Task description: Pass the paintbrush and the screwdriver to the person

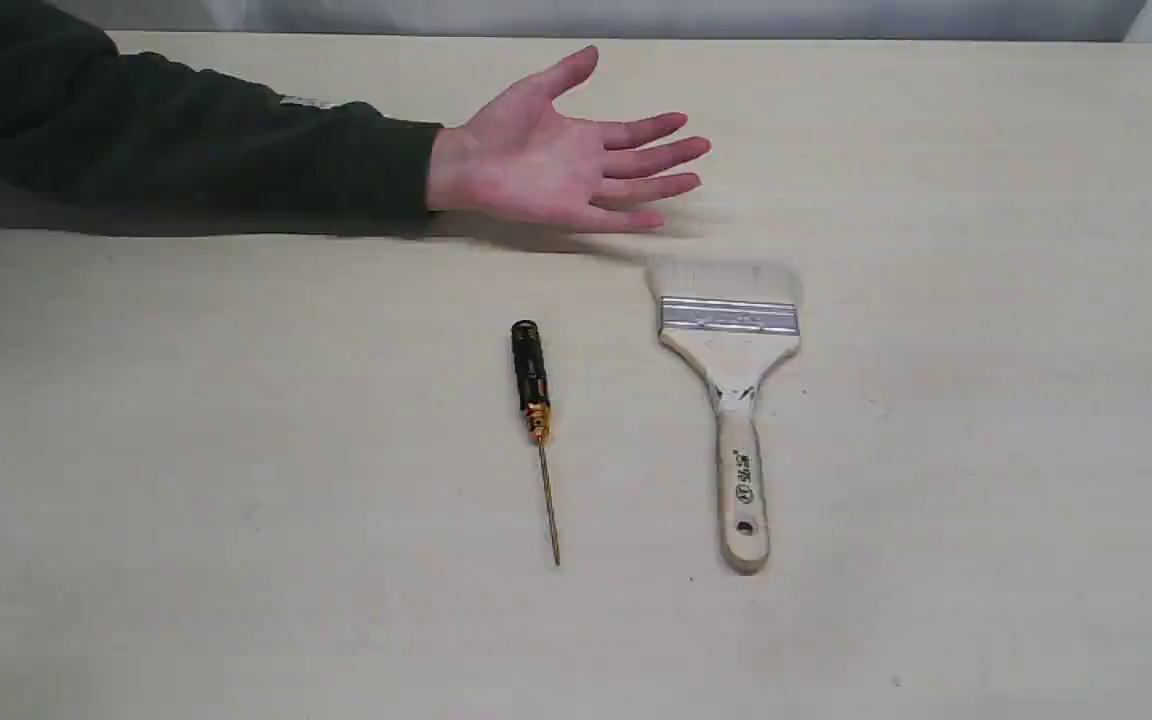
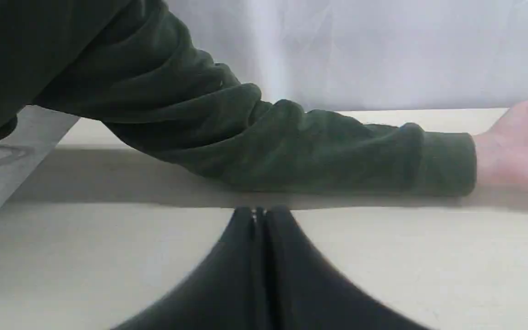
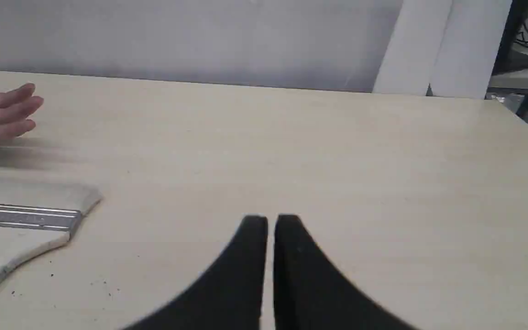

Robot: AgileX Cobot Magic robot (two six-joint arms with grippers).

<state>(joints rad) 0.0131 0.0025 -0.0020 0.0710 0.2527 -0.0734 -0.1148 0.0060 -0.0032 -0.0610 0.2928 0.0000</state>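
The paintbrush [image 1: 733, 380] lies flat on the table, pale bristles toward the person's hand [image 1: 561, 160], wooden handle toward the near edge. Left of it lies the screwdriver [image 1: 533, 400], black handle away, thin shaft toward the front. The open hand rests palm up at the back, on a dark green sleeve [image 1: 166, 140]. Neither gripper shows in the exterior view. My left gripper [image 2: 259, 211] is shut and empty, well above the table before the sleeve [image 2: 291, 146]. My right gripper [image 3: 267, 220] is shut with a thin slit, empty, with the paintbrush [image 3: 21, 220] off to its side.
The pale wooden table [image 1: 986, 450] runs to a white backdrop [image 3: 200, 36] behind. A white panel and a dark stand [image 3: 511, 41] are past the table's far corner in the right wrist view.
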